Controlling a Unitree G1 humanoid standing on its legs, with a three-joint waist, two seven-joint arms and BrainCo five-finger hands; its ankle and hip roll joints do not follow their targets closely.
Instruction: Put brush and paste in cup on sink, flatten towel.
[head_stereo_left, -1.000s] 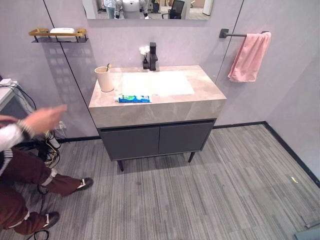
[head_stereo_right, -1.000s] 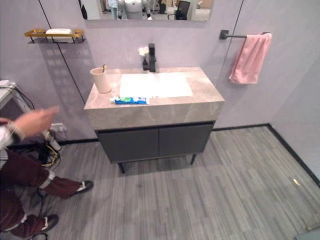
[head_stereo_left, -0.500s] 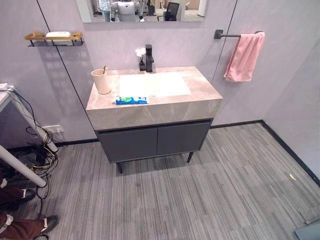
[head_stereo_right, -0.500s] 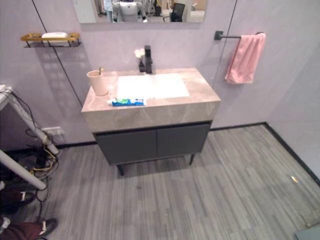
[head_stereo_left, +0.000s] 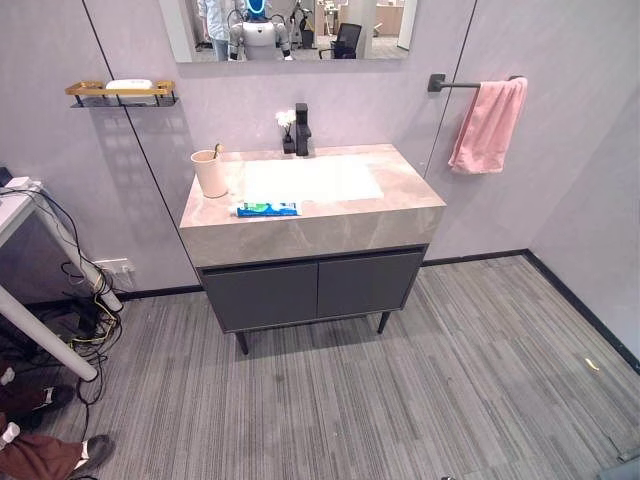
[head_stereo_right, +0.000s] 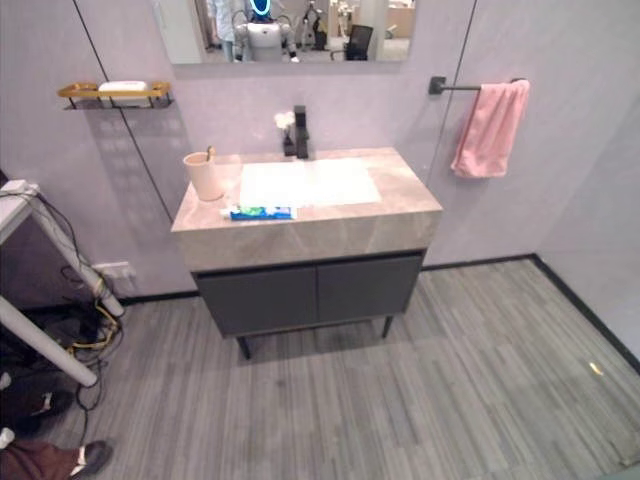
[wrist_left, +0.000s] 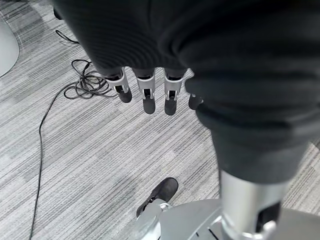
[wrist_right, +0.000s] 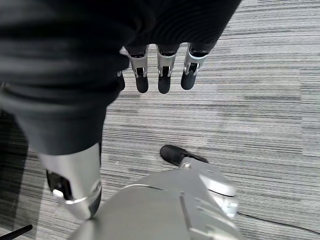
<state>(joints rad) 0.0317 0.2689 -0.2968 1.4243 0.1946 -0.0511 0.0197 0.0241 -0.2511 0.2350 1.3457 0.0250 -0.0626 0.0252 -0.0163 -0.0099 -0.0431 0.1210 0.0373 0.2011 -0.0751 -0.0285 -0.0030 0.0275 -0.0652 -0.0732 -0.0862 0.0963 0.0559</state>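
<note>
Scene: you face a grey stone sink top (head_stereo_left: 405, 190) with a white basin, set on a dark two-door cabinet (head_stereo_left: 315, 290) against a lilac wall, with a black tap (head_stereo_left: 302, 128) at the back.
Cup: the beige cylindrical cup (head_stereo_left: 210, 172) stands upright on the sink top's left rear corner.
Brush: a thin pale handle (head_stereo_left: 217, 150) sticks out of the cup; you may judge it to be the brush, already in place, though it is too small to be sure.
Paste: the blue-and-green tube of paste (head_stereo_left: 268, 209) lies flat on the front edge of the sink top, near the cup but apart from it.
Towel: the pink cloth towel (head_stereo_left: 487, 125) hangs bunched and narrow from the black wall bar (head_stereo_left: 452, 83), well apart from the sink.
Left hand: your left hand (wrist_left: 148, 97) hangs over the striped floor, fingers straight and slack, holding nothing.
Right hand: your right hand (wrist_right: 164, 80) hangs likewise, fingers straight, empty.
Change: a second ago a person's outstretched hand crossed the left of the eye views; now you see just a leg and shoe (head_stereo_left: 92, 455) low at the left. The whole picture has shifted, so the camera moved; cup, paste and towel lie as before.
Meaning: the way to the sink looks free, and you are judged to be at the start, with the paste and towel untouched.
</note>
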